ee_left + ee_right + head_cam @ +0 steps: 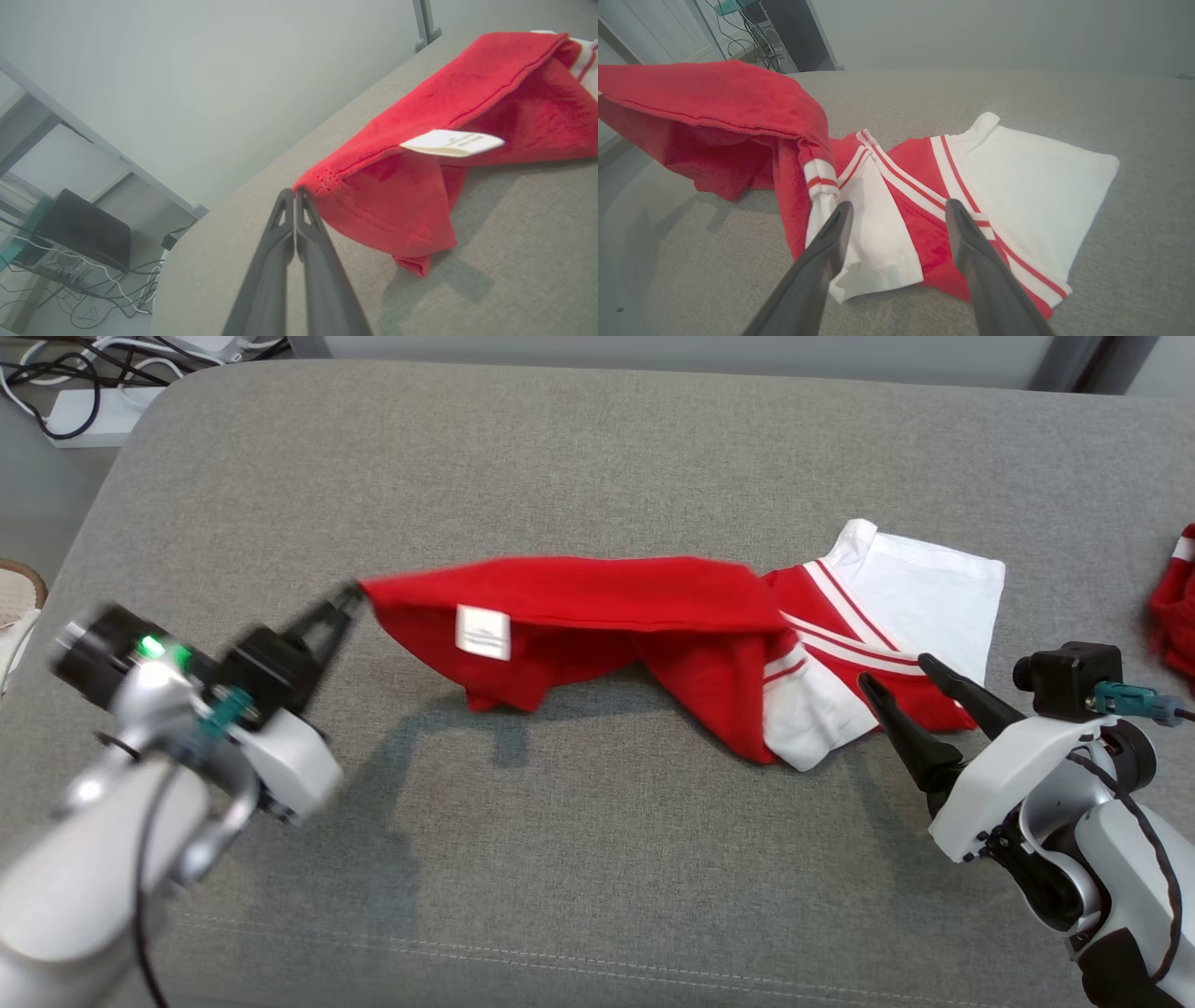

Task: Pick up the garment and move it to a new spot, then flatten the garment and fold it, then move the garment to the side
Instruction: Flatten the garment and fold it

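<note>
Nearest, the left claw (358, 590), clamped on the garment (607, 602) at its red corner, should bring it down toward the front, lay it on the cushion and let go, while the open right claw (890, 668) hovers by the near white hem. Between them the garment's left end hangs lifted; its right end lies flat on the grey cushion (560, 849) beneath the right claw's spread tips.

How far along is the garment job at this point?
Done: the left gripper is shut on the red hem corner of the red-and-white garment. In hand: that end is raised off the grey cushion, shadow beneath, while the right gripper hovers open over the striped white end lying on the cushion. Left: the garment is crumpled, unfolded; flattening, folding and moving aside remain.
</note>
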Robot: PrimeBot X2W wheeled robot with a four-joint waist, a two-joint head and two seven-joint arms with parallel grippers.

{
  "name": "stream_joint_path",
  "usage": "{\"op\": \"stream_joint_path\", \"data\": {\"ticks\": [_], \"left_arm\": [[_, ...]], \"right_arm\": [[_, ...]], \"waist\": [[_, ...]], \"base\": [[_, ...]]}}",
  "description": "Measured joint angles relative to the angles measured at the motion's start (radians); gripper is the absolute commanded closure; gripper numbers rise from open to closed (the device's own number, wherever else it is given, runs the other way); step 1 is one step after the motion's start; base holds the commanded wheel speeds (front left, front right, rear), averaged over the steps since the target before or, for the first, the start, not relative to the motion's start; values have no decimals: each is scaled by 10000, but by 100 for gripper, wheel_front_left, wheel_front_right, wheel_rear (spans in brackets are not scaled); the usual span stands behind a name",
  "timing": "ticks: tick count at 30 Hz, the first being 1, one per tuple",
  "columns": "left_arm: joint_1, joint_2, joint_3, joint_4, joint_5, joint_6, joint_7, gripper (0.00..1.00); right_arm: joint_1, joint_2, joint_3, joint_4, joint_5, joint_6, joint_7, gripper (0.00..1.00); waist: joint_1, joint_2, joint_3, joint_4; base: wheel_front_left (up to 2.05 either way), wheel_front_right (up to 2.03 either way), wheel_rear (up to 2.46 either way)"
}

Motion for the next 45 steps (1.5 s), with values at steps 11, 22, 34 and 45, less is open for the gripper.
{"op": "stream_joint_path", "data": {"ticks": [11,22,34,45], "left_arm": [[-1056,1273,-192,-888,-180,-1103,1300,100],[762,560,-581,1944,-1041,-1126,575,100],[756,-698,-777,4050,-1032,-1174,-301,71],[445,-802,-1072,4339,-487,-1246,-796,0]], "right_arm": [[1,88,617,17,249,0,-13,0],[-72,-92,988,17,430,0,-29,0],[-335,-61,1442,27,625,0,-86,0],[-335,-77,1565,347,777,0,-282,0]], "waist": [[0,0,253,-16],[0,0,537,-176],[0,0,689,-106],[0,0,570,-61]], "base": [[0,0,0],[0,0,0],[0,0,0],[0,0,0]]}}
